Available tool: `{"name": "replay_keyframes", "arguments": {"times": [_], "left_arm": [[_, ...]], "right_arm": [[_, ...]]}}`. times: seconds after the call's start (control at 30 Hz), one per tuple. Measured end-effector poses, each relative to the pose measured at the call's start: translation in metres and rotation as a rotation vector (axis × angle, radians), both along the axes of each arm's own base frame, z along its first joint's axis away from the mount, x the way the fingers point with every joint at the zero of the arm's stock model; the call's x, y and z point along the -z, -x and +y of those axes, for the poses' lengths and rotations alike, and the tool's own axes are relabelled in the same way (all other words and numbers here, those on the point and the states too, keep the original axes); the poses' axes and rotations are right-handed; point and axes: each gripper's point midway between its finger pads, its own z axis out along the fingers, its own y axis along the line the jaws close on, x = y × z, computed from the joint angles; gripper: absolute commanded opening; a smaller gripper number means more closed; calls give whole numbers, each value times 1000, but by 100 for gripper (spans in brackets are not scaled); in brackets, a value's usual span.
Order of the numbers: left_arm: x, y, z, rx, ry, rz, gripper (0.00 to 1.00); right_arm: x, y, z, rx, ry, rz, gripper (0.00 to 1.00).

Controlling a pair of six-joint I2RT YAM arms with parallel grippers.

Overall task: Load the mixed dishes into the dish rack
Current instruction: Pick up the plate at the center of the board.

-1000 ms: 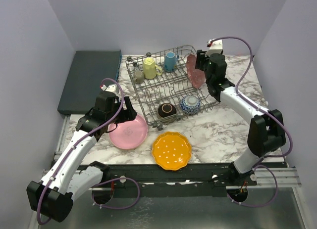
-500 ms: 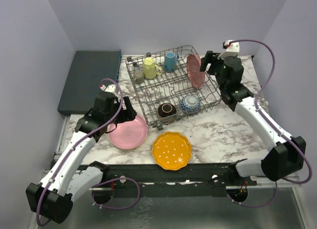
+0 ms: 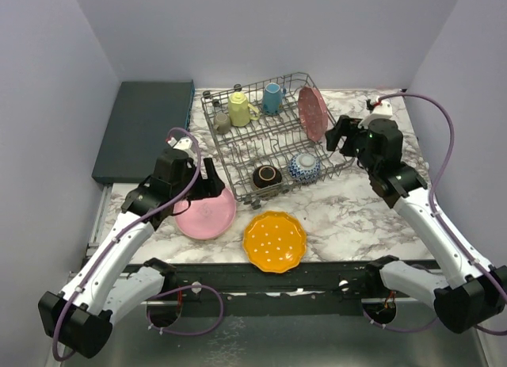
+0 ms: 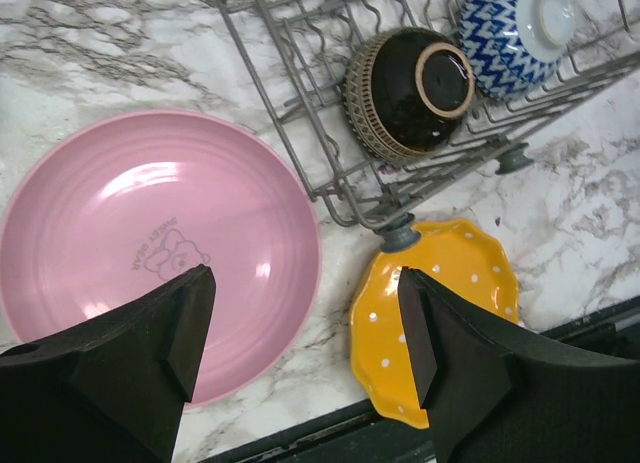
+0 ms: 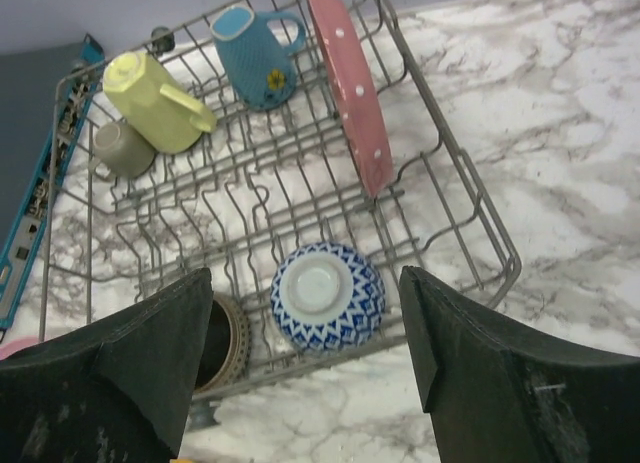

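Note:
The grey wire dish rack (image 3: 230,149) (image 5: 470,183) (image 4: 290,133) holds a yellow mug (image 3: 240,108) (image 5: 155,103), a blue mug (image 3: 273,97) (image 5: 255,53), a grey-green mug (image 3: 223,122) (image 5: 123,148), a dark red dotted plate (image 3: 312,112) (image 5: 352,88) on edge, a brown bowl (image 3: 267,176) (image 4: 410,93) and a blue-white bowl (image 3: 305,166) (image 5: 327,296) (image 4: 515,28). A pink plate (image 3: 206,212) (image 4: 150,243) and an orange dotted plate (image 3: 274,240) (image 4: 445,313) lie on the table. My left gripper (image 3: 207,185) (image 4: 305,333) hangs open over the pink plate's edge. My right gripper (image 3: 339,135) (image 5: 305,343) is open and empty, right of the rack.
A flat dark teal slab (image 3: 142,129) lies left of the rack. The marble tabletop (image 3: 356,208) runs to grey walls at the back and sides. The black front rail (image 3: 261,276) borders the near edge, just below the orange plate.
My right gripper has let go of the dark red plate, which now stands in the rack, and drawn back to the right and toward the front. The left gripper shifted slightly right.

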Motion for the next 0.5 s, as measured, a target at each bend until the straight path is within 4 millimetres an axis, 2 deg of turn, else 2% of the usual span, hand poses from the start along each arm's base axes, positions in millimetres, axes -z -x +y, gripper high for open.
{"name": "replay_keyframes", "arguments": {"times": [0.37,0.5], "left_arm": [[4,37,-50,173,33,52,79],[5,52,-63,205,54,87,79]], "right_arm": [[26,63,-2,-69,-63,136,83],[48,81,4,-104,-105,213,83]]}}
